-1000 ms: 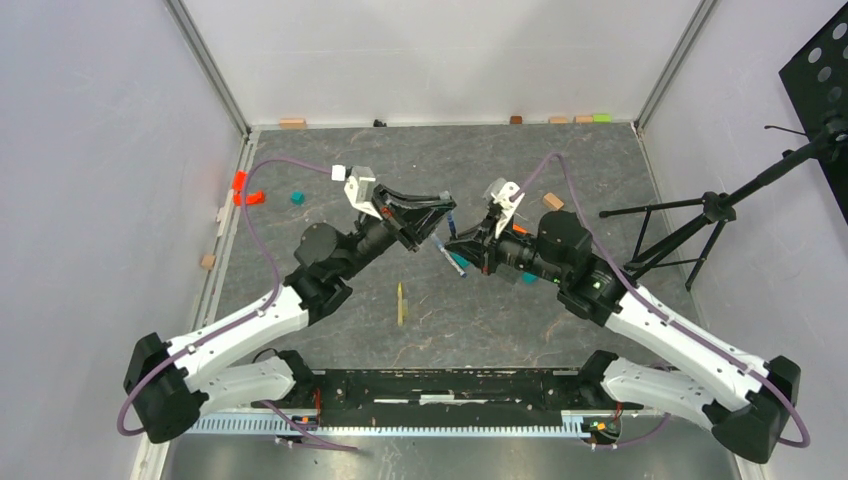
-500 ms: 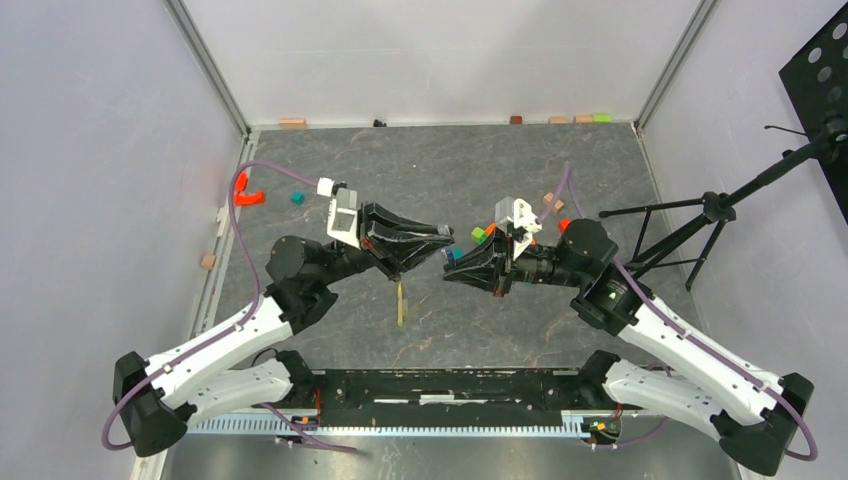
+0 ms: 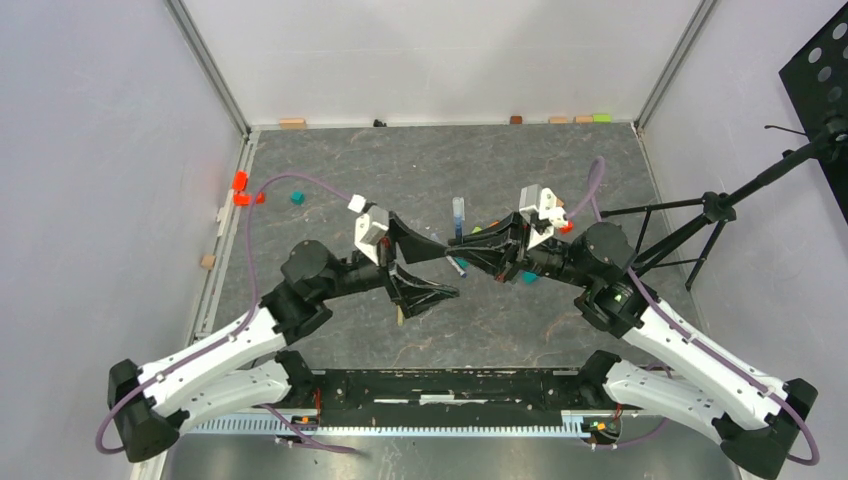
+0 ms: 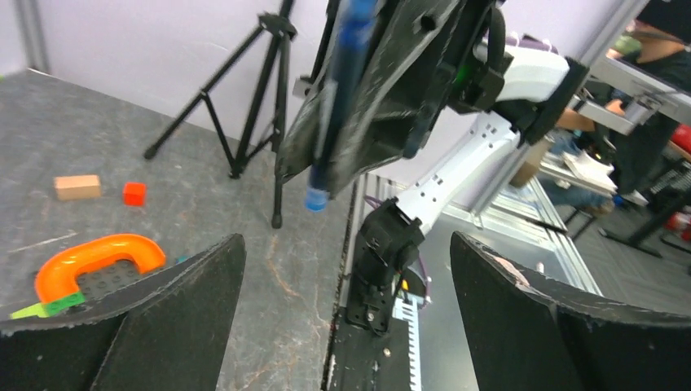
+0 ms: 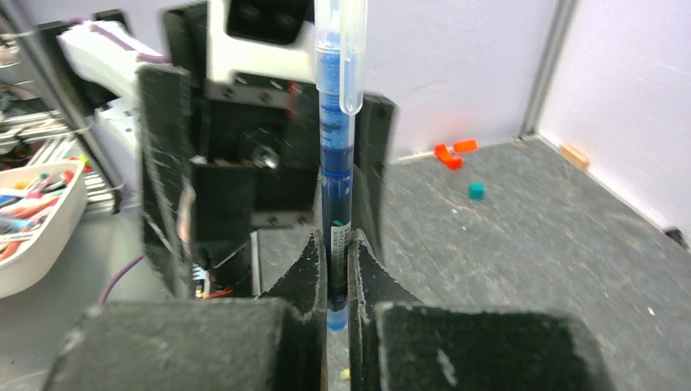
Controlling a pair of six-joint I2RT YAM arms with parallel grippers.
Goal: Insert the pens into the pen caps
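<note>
My right gripper point(image 3: 453, 250) point(image 5: 337, 244) is shut on the lower barrel of a blue pen point(image 5: 336, 171), which stands upright above the table. A clear bluish pen cap point(image 5: 342, 57) point(image 3: 458, 212) sits over the pen's upper end. My left gripper point(image 3: 452, 270) point(image 4: 346, 244) faces it, open wide, one finger on each side of the right gripper's tip and nothing between them. In the left wrist view the pen point(image 4: 338, 81) hangs above the jaws. A pale yellow pen point(image 3: 400, 316) lies on the table, partly hidden under the left gripper's lower finger.
An orange arch point(image 4: 98, 257), a wooden block point(image 4: 77, 186) and a red cube point(image 4: 134, 193) lie near the right arm. Red pieces point(image 3: 243, 190) and a teal cube point(image 3: 297, 198) sit far left. A black tripod point(image 3: 690, 225) stands right. Small blocks point(image 3: 292, 123) line the back wall.
My left gripper has gone from shut to wide open and let go beside the pen. Both arms shifted, and the capped pen now stands upright in the right gripper.
</note>
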